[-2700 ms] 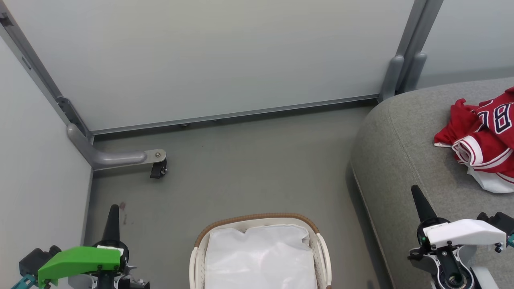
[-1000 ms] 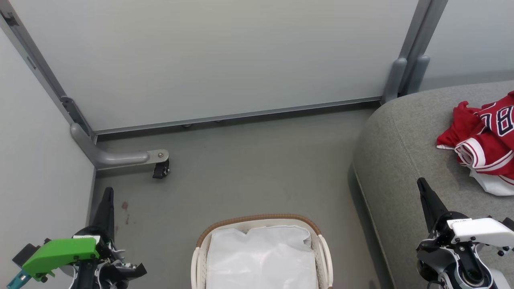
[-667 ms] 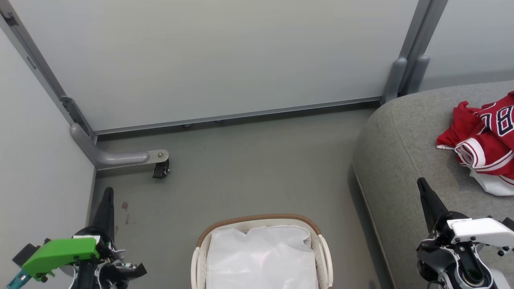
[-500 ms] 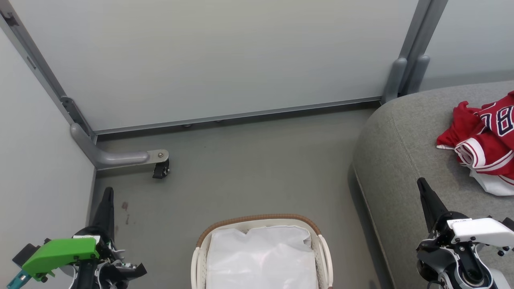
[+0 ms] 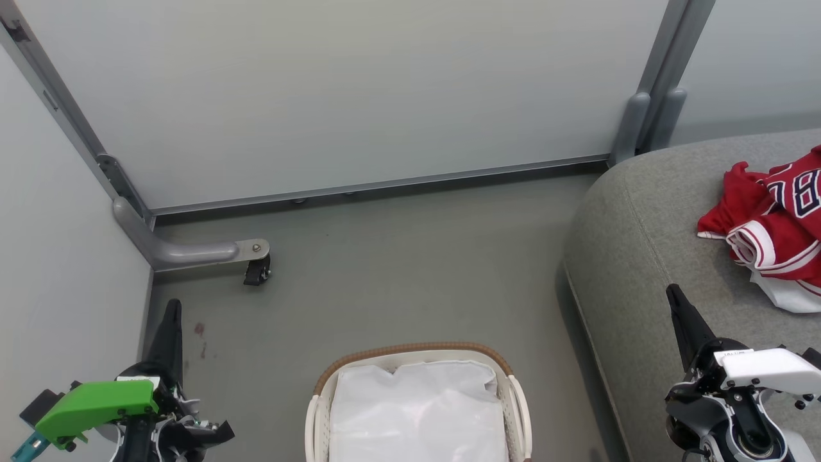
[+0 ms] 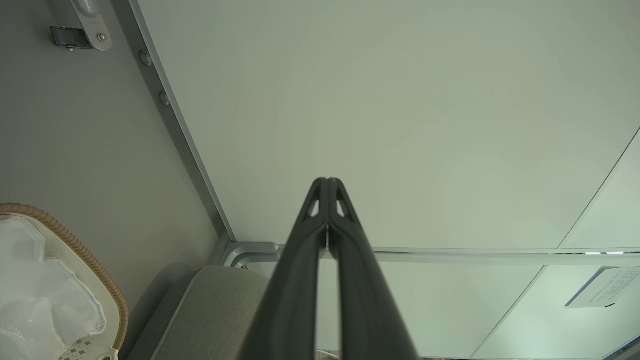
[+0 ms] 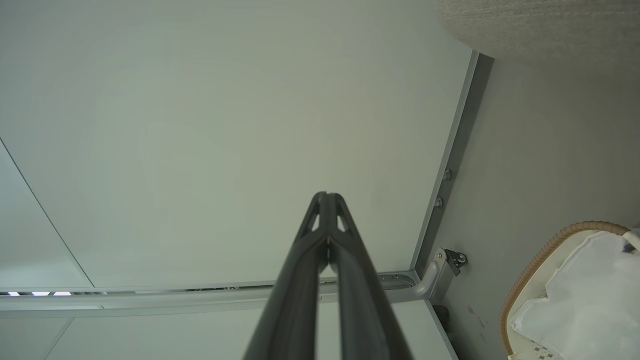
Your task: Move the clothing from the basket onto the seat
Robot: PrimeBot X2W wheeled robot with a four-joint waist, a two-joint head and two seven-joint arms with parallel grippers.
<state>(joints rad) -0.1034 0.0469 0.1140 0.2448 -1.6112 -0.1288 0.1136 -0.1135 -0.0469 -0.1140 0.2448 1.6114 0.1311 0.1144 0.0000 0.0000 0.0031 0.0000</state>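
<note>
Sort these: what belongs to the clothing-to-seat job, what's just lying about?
Job: red soft-fabric jerseys; oval white perforated plastic basket, brown woven rim; large grey fabric seat cushion.
Lying about: grey metal frame foot with black caster; pale partition panels.

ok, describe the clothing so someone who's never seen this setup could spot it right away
Find the big grey seat on the right of the head view. On top of it, at the picture's right edge, lies the clothing, a crumpled heap. It is red with white-and-red striped trim and dark numerals, unlike the plain white liner in the basket on the floor.
</note>
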